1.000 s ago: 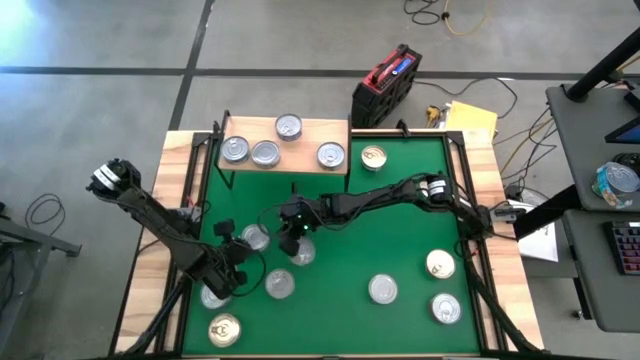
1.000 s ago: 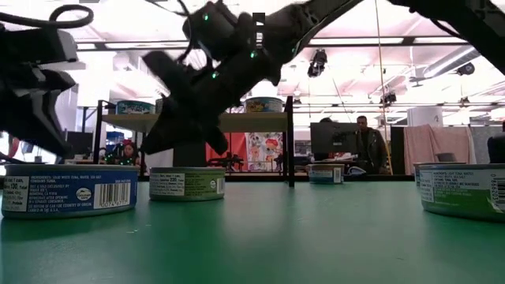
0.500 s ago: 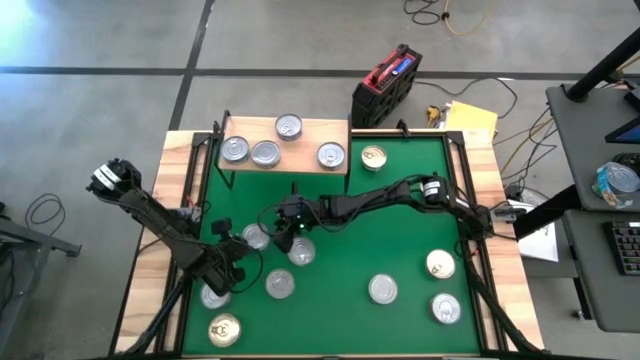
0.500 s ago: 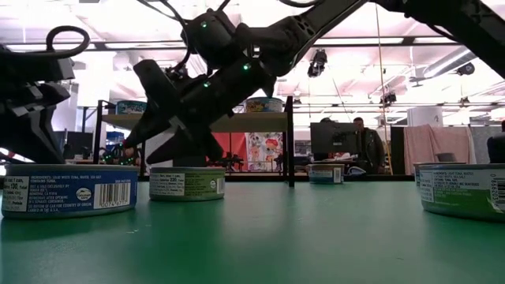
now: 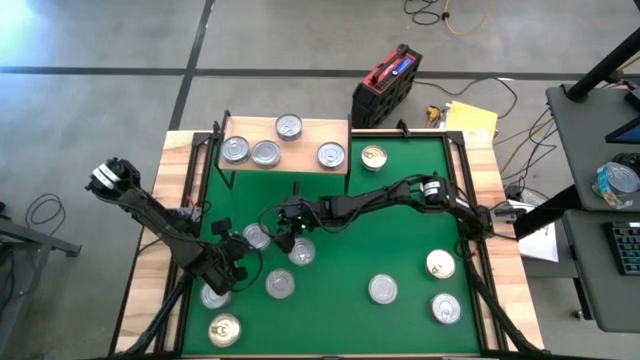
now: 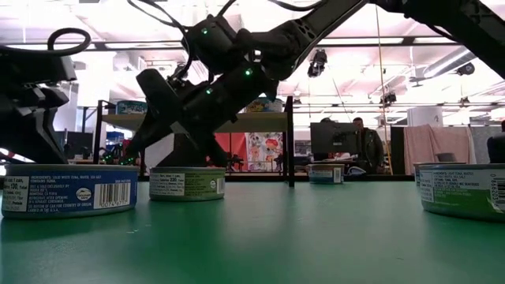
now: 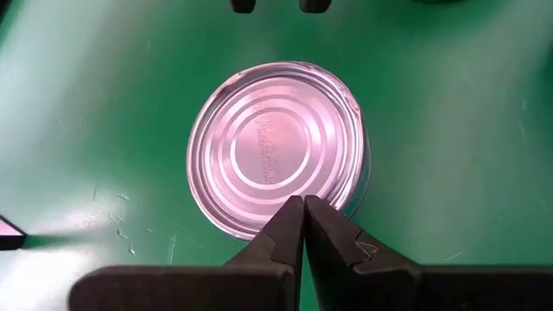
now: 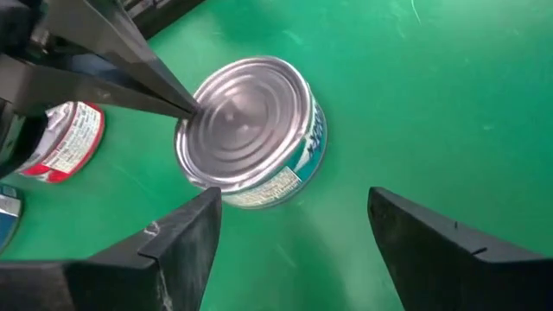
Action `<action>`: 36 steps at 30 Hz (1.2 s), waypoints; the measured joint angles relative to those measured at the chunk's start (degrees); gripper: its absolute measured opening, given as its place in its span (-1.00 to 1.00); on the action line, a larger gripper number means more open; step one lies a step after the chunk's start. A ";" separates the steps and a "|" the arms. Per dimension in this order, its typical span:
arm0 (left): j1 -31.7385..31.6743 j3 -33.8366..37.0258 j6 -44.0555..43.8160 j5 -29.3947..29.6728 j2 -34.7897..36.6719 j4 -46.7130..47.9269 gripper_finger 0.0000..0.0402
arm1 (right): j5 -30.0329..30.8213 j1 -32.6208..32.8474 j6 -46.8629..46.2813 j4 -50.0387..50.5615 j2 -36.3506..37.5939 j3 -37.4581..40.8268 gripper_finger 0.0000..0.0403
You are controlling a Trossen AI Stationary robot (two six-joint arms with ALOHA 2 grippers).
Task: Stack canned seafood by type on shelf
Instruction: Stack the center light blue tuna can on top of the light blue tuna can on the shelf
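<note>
Now right gripper gapes over tin

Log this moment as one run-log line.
right gripper: open, above teal-sided tin | left gripper: shut, tips over silver tin | shelf: four tins

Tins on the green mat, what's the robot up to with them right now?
The right tool hangs open just above a teal-sided tin on the green mat, not gripping it. The left tool is shut, its tip at that tin's top. Four tins already sit on the shelf; the others lie scattered on the mat.
</note>
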State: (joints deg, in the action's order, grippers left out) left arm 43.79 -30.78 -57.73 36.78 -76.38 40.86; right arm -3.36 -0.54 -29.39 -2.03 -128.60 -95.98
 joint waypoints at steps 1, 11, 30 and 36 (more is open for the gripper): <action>0.00 0.10 -0.48 -0.18 0.00 -0.02 -1.00 | 0.00 0.00 -0.02 -0.05 0.00 0.06 0.38; 1.68 0.80 -6.66 -1.24 -0.06 -0.10 -1.00 | -0.08 0.00 0.73 -0.58 0.00 0.72 0.37; 5.29 3.24 -10.35 -2.31 -0.55 -4.40 -1.00 | -5.64 1.43 16.03 -8.95 0.00 1.74 0.51; 5.29 1.94 -8.37 3.21 -0.61 -4.69 -1.00 | -9.15 2.05 23.47 -8.47 0.00 1.74 0.45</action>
State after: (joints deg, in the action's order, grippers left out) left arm 49.08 -28.84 -66.09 40.00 -76.99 36.16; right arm -12.51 1.51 -5.92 -10.50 -128.60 -94.24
